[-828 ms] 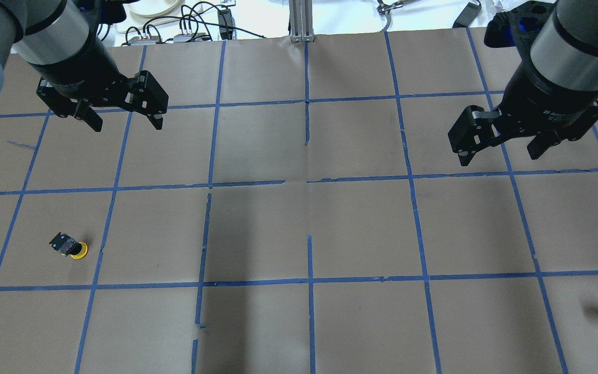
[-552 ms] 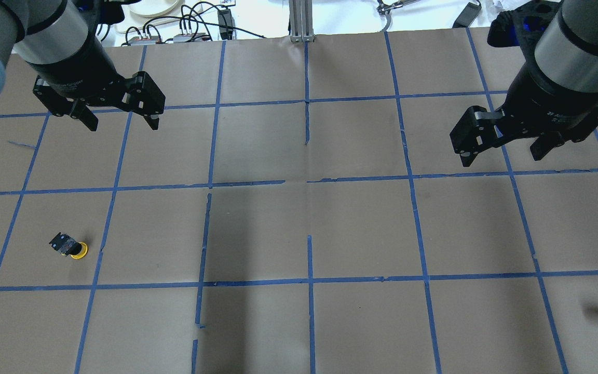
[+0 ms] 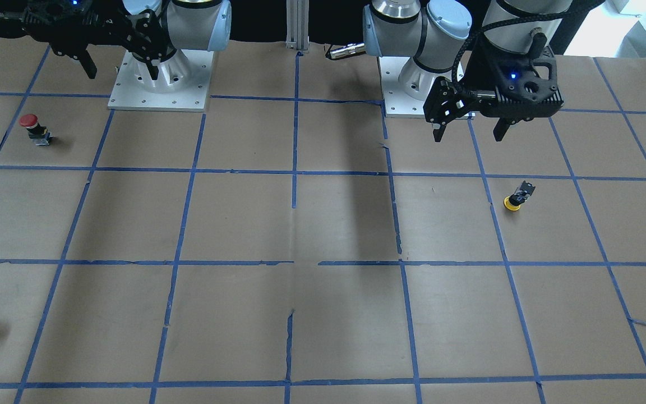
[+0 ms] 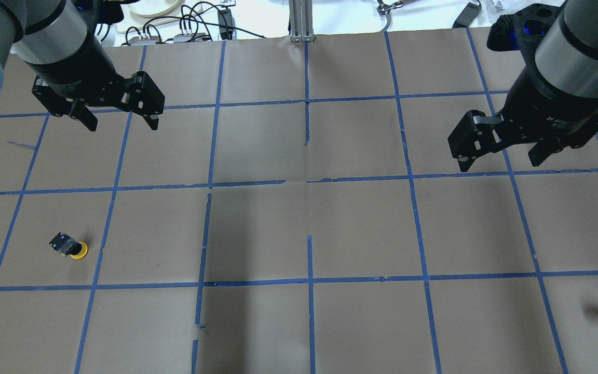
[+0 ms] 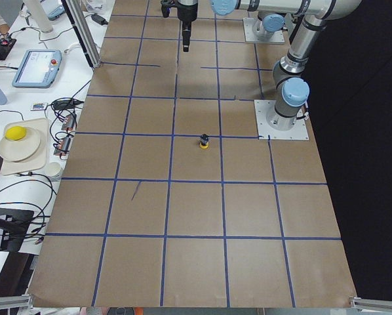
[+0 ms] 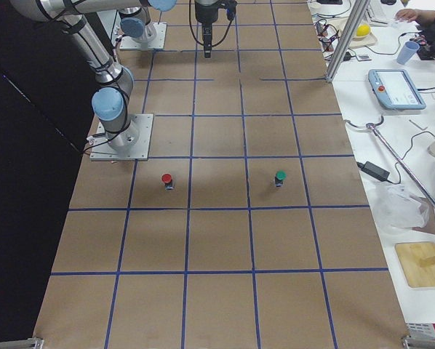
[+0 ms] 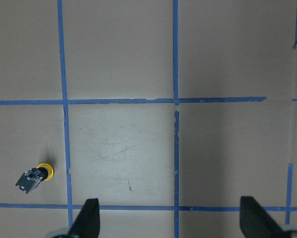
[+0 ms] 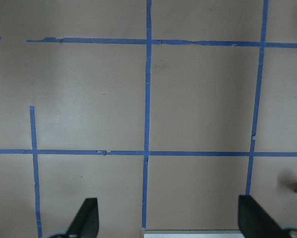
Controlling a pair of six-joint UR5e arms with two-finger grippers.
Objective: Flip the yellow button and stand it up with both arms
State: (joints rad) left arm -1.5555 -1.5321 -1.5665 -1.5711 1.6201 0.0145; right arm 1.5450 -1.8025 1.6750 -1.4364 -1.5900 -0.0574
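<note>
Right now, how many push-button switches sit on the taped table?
3. The yellow button is on the robot's left side; the red button is on its right, close to the robot; the green-capped button is also right, farther out. More may be hidden.

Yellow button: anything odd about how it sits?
Yes. The yellow button is not standing on its base: its cap rests against the brown paper with the black body sticking out, tipped or inverted. Nothing else stands out.

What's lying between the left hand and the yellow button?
Between the left hand and the yellow button, only bare brown paper and blue tape lines, seen in the overhead view.
</note>
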